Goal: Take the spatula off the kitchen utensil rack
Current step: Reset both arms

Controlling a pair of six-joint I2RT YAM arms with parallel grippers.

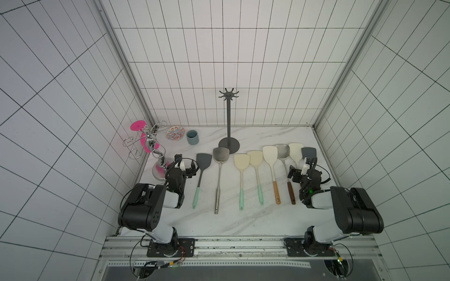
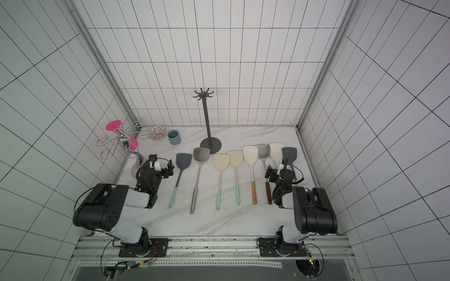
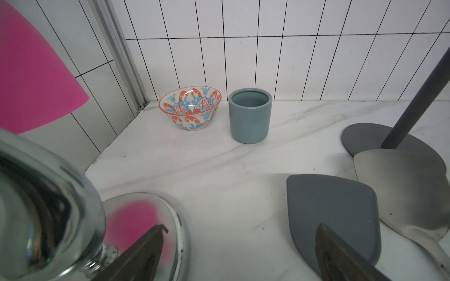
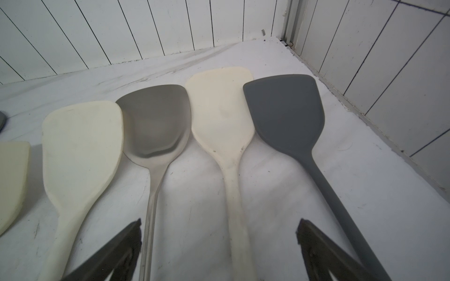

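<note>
Rack (image 1: pixel 229 116): dark grey stand with a round base, thin pole and a crown of short hooks; upright at the back middle of the worktop (image 1: pixel 243 223), seen in both top views (image 2: pixel 207 116).
Spatulas (image 1: pixel 255 158): eight, all lying flat on the worktop in a row in front of the rack, heads toward the back wall.
Row, from the robot's left: dark grey head with mint handle (image 1: pixel 203 161); all steel (image 1: pixel 221 153); two cream heads with mint handles; cream head with wooden handle (image 1: pixel 270 153); steel head with dark wooden handle; all cream; dark grey (image 1: pixel 308 152).
Steel spatula: its head overlaps the rim of the rack's base, as the left wrist view shows (image 3: pixel 401 175).
Left gripper (image 3: pixel 243 255): low over the worktop between the chrome stand and the first dark grey spatula; fingers (image 3: pixel 146 253) spread wide, holding nothing.
Right gripper (image 4: pixel 220 243): low over the handles at the right end of the row; fingers (image 4: pixel 321 248) spread wide, the cream handle between them, nothing pinched.
Chrome stand (image 1: pixel 152 143): wire loop arms, back left corner, a pink piece hanging on it.
Patterned bowl (image 1: pixel 174 133): back left, just beside the blue-grey cup (image 1: pixel 192 137).
</note>
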